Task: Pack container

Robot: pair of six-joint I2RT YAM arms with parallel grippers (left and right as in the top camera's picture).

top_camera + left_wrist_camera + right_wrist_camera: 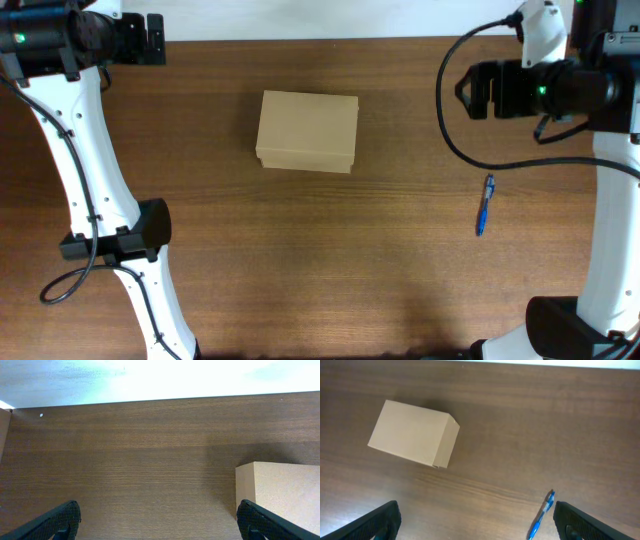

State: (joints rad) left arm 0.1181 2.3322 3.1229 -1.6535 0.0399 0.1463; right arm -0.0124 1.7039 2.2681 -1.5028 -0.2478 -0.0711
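- The container (307, 130) looks closed. It sits near the middle of the table (300, 260), slightly toward 12 o'clock in the overhead view, with its long axis running 9 to 3.
- The left fingers (60, 521) are spread wide with nothing between them. In the left wrist view the container's corner shows at their 4 o'clock, not touching.
- The right fingers (377, 521) are also spread wide and empty, above bare table.
- Overhead, the container lies at about 8 o'clock from the right fingers and 4 o'clock from the left. Neither arm is much nearer.
- A blue pen (484, 205) lies at 4 o'clock of the container, well apart, with its axis roughly 12 to 6. The right arm is plainly nearer, and the pen is probably what gets packed.
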